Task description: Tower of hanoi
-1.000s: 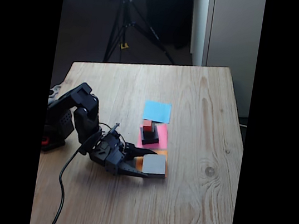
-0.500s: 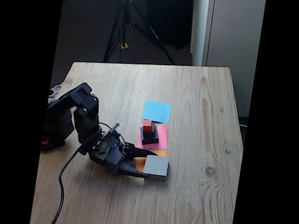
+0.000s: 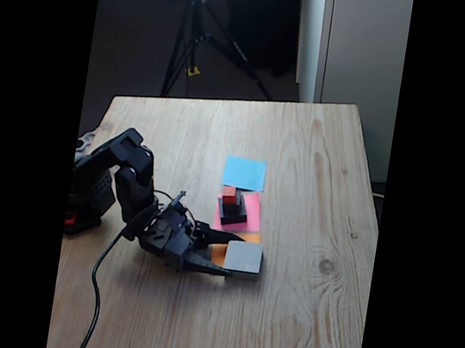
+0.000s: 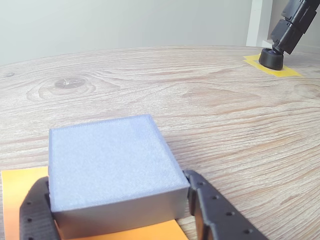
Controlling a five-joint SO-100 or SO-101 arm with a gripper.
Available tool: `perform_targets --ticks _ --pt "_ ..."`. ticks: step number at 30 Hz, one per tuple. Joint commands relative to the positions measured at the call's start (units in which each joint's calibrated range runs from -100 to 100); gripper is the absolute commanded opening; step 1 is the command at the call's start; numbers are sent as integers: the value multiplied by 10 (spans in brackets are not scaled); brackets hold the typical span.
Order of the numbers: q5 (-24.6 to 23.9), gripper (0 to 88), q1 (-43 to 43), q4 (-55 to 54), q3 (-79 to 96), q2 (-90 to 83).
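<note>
**A:** What can you make out here? In the fixed view the claw [image 3: 224, 260] is low on the counter [image 3: 298, 324], and I can see its two dark fingers separately.

**B:** The wrist view shows that too. The claw [image 4: 120, 212] is pinching the grey slab [image 4: 112, 165], with one black finger [image 4: 212, 212] on each side wall. The fingers come in from the bottom edge and their tips show, though the slab's underside is hidden.

**A:** And where's the slab sitting?

**B:** Between the fingers, over the orange paper square [image 4: 20, 192]. I can't tell whether it's touching the paper or lifted. In the fixed view the grey slab [image 3: 244, 256] covers most of the orange square [image 3: 219, 253].

**A:** The rest of the tower?

**B:** Just beyond the claw in the fixed view: the black slab [image 3: 234, 212] on the pink paper [image 3: 219, 217], with the small black cube and a red bit [image 3: 230, 194] on top, too blurry to separate. The blue paper [image 3: 244, 173] lies further out.

**A:** Any writing?

**B:** None I can read.
</note>
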Motion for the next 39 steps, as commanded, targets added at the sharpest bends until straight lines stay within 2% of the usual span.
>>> perform_targets --ticks 1,20,39 --pt "7 202 -7 -6 2 -16" --pt "7 191 -14 73 38 -120" --pt "7 192 -21 59 45 -138"
